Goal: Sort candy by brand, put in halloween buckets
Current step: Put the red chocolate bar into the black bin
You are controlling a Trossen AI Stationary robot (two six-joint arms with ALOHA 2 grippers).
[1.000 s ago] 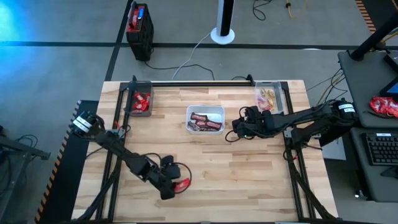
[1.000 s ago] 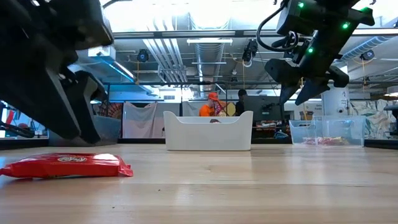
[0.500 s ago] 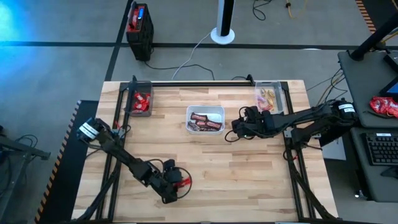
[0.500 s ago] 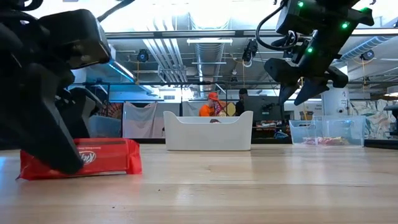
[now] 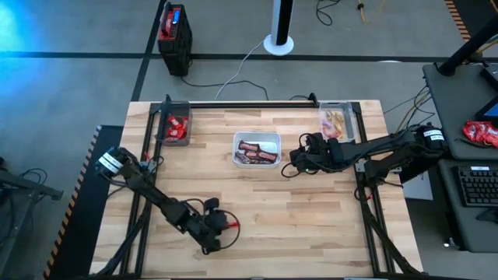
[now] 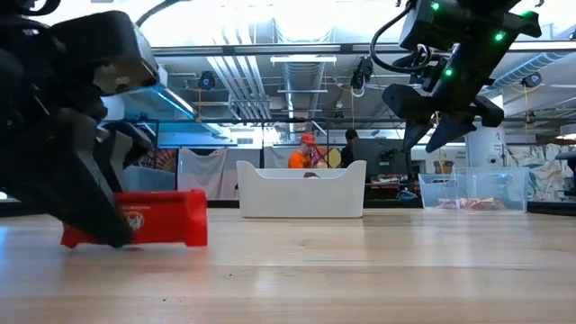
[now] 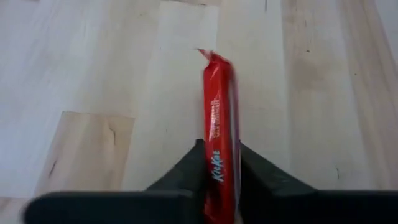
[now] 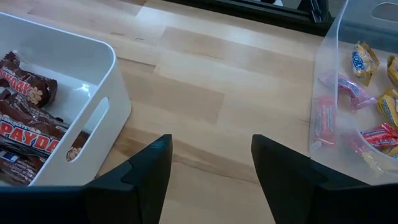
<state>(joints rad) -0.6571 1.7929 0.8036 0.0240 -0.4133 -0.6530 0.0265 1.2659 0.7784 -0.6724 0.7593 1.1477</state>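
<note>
My left gripper sits low on the table at its near edge, its two dark fingers pressed against both sides of a red KitKat bar; the bar stands on its thin edge between them and sticks out ahead of the fingertips, its lower edge on the wood in the low view; ahead of this gripper and well apart, I see the white tray holding dark brown bars; off toward the far left corner stands a clear tub with red wrappers inside; my right gripper hangs above the table with its fingers spread wide and nothing between them; it is placed between the white tray, where I read PAYDAY on the brown bars, and the other clear tub, which holds small yellow and pink-red pieces; beyond the table, people show in the room at the back.
</note>
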